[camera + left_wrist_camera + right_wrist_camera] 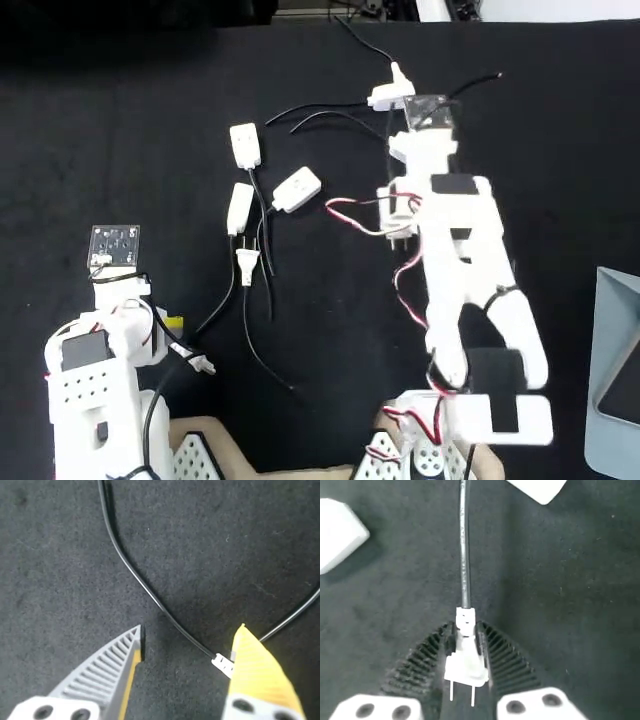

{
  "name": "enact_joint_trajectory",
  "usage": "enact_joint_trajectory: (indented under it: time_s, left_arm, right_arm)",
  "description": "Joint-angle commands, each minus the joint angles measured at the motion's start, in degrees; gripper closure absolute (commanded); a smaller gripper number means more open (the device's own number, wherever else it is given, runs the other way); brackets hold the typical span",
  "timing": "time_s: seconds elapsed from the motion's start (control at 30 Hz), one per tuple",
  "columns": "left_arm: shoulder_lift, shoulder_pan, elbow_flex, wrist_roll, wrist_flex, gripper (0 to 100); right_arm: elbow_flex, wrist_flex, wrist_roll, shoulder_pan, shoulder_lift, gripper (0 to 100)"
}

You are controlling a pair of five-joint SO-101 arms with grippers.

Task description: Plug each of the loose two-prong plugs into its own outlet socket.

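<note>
Over the black surface [120, 120] at the left, the left gripper [190, 630] hangs with its jaws wide apart above a black cable [145, 587], whose white end piece [222, 664] lies just beside the yellow finger [255, 665]. In the middle, a loose plug [246, 263] lies on the surface near the white outlet sockets [245, 143]. Toward the right, the right gripper [465, 626] has its jaws closed on a second white two-prong plug [466, 666], prongs facing the wrist and cord running away.
</note>
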Motion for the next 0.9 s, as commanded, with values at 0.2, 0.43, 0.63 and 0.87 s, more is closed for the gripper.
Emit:
enact_joint_trajectory:
  time_s: [0.2,0.43,0.63,0.87]
  left_arm:
    - [-0.70,-0.57,-0.22,-0.53,-0.88,71]
    - [-0.70,-0.57,-0.22,-0.53,-0.88,71]
    - [-0.70,-0.57,-0.22,-0.53,-0.88,71]
    - [-0.70,-0.57,-0.22,-0.53,-0.88,71]
  right_arm:
    - [2.07,-4.22,1.41,-4.92,13.32,98.7]
    - [-0.31,11.60,1.41,-10.46,13.85,98.7]
    - [-0.04,15.82,1.85,-10.81,13.85,98.7]
    - [-0.13,15.47,1.85,-10.99,11.12,98.7]
